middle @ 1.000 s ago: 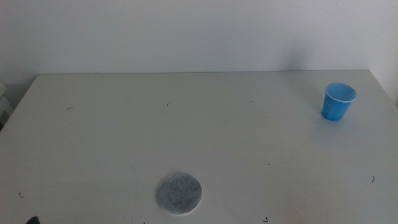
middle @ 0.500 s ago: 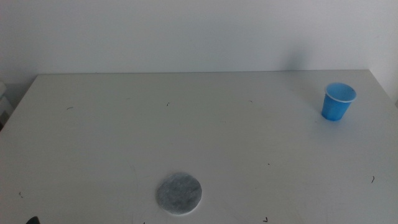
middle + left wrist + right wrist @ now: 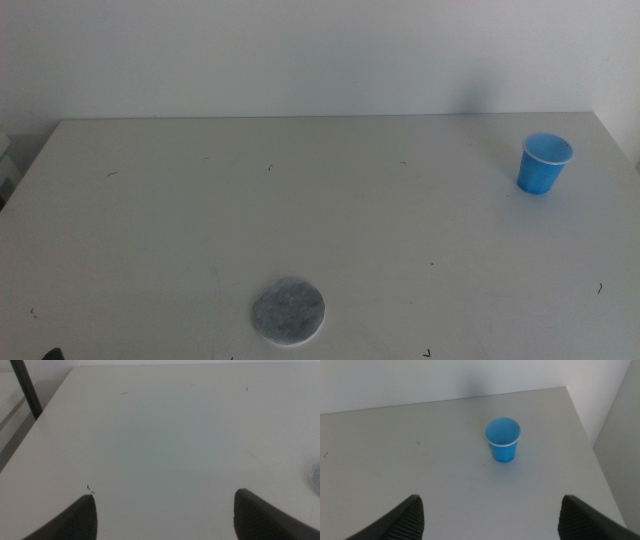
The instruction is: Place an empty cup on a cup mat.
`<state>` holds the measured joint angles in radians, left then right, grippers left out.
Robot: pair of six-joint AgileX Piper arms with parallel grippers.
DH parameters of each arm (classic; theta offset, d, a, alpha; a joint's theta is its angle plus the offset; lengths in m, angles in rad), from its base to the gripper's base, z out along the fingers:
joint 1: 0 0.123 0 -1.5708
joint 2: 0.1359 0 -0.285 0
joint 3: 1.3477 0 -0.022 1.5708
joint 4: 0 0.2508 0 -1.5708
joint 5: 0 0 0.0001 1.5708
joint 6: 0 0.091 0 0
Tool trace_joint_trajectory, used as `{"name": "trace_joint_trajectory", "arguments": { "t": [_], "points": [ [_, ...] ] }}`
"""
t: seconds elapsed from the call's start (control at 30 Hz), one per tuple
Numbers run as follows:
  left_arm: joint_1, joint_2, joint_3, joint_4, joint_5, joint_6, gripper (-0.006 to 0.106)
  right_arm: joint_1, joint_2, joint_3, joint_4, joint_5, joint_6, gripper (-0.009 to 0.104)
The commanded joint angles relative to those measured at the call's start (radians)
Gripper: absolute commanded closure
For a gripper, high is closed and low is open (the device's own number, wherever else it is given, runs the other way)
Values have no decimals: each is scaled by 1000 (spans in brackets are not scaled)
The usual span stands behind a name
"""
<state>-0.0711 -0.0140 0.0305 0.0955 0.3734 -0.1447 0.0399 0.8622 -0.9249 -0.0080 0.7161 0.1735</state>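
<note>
- Cup (image 3: 544,164) upright at table's 2 o'clock, well apart from cup mat (image 3: 288,311) at 6.
- R gripper (image 3: 490,520) jaws apart, facing cup: go low, straddle wall, close gently.
- L gripper (image 3: 165,515) jaws apart too, waiting.

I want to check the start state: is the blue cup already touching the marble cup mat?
Apart. The middle view shows the blue cup standing upright at the table's far right and the marble cup mat near the front edge, with bare table between them.
</note>
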Motion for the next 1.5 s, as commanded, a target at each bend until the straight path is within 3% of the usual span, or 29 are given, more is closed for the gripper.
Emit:
{"name": "trace_joint_trajectory", "arguments": {
  "t": [0.0, 0.5, 0.7, 1.47],
  "points": [
    [1, -12, -6, 1, -66, -4, -5, -6, 82, -131, 30, 30, 12, 22],
    [1, -12, -6, 1, -66, -4, -5, -6, 649, -832, -100, 448, 15, 22],
    [1, -12, -6, 1, -66, -4, -5, -79, 838, -1039, -83, 504, 14, 22],
    [1, -12, -6, 1, -66, -4, -5, -109, 1285, -1149, -41, 489, 41, 22]
  ]
}}
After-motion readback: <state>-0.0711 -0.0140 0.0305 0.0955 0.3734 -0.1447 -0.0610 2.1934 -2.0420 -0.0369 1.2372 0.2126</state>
